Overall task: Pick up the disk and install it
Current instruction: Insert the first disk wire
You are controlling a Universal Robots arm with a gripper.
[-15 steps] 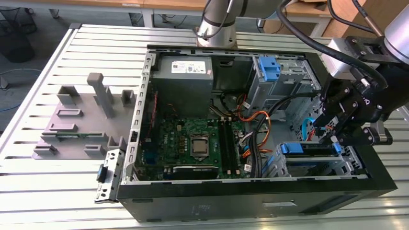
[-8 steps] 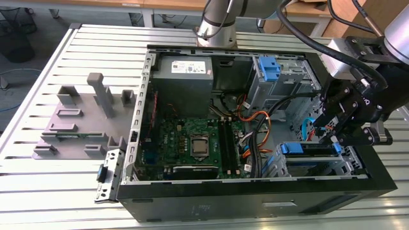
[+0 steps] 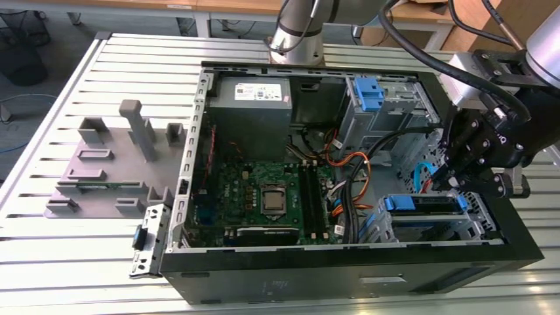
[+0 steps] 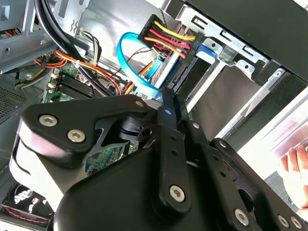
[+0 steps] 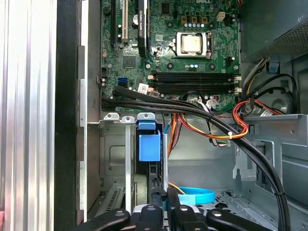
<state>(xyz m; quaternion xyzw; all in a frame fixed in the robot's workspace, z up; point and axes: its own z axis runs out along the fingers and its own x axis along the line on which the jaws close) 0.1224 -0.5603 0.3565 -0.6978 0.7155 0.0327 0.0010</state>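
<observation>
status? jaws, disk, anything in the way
Gripper over the case's drive-bay corner, jaws shut. Disk in its blue caddy sits in the bay, below the gripper. Orange cables and a blue cable close by.

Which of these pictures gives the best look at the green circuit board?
The first wrist view: the board lies open, with socket and slots plain. The exterior view shows it whole but smaller inside the case. The second wrist view catches a sliver behind the gripper.
</observation>
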